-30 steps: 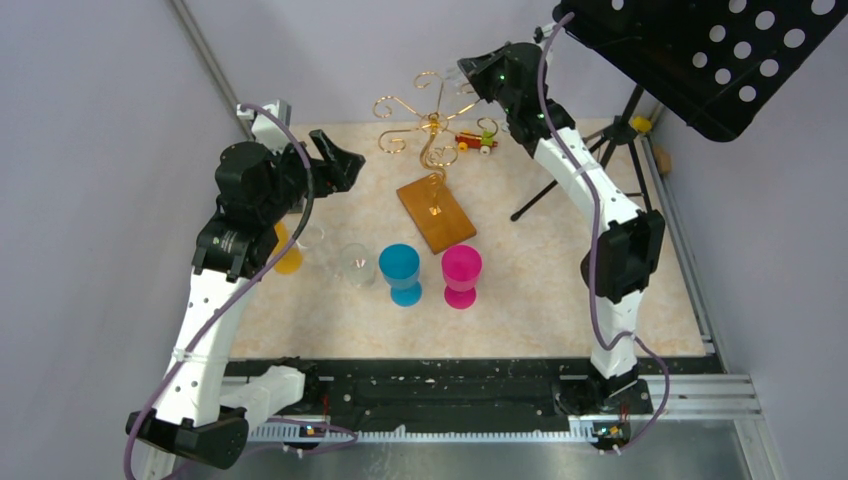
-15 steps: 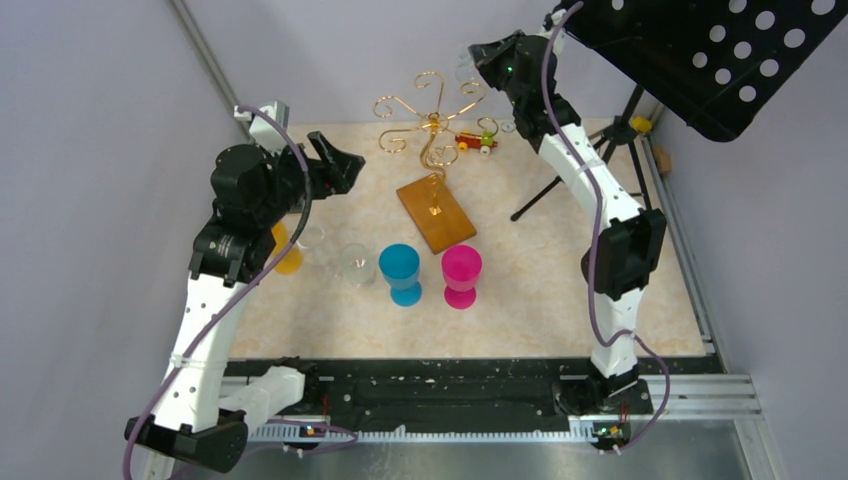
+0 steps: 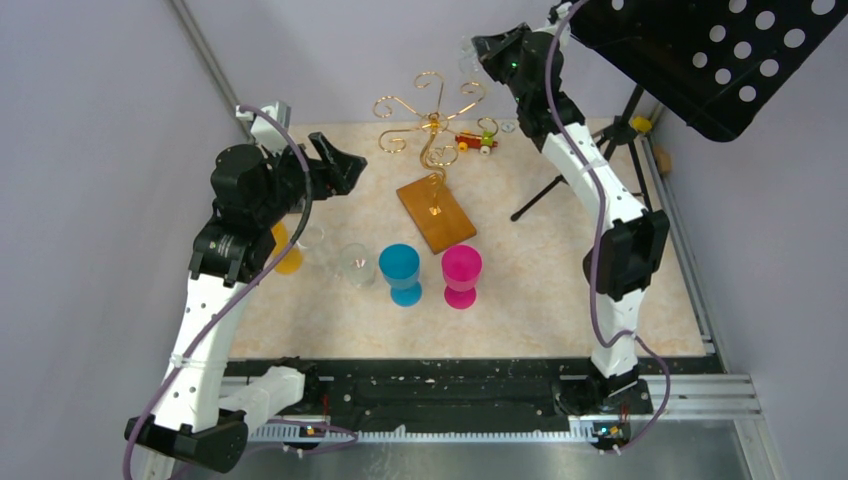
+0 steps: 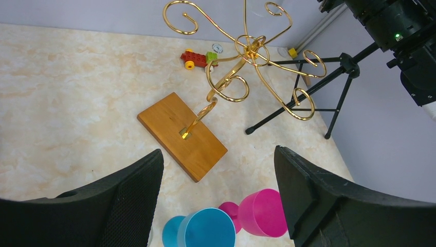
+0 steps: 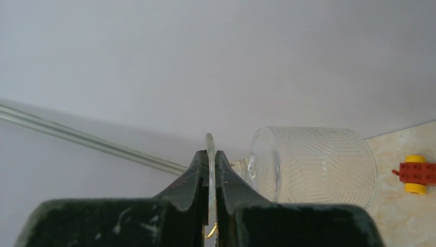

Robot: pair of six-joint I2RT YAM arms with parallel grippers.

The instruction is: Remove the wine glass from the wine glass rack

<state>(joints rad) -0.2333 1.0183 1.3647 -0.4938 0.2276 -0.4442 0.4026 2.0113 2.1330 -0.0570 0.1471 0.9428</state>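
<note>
Held L arm bent at elbow, wrist raised, L gripper spread wide w/ nothing betw. fingers. Stretched R arm up & far back; clamped R gripper tight on wine glass foot.

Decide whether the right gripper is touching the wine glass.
Touching. The right wrist view shows the right gripper pinched shut on the flat foot of the wine glass, with no gap between them.
</note>
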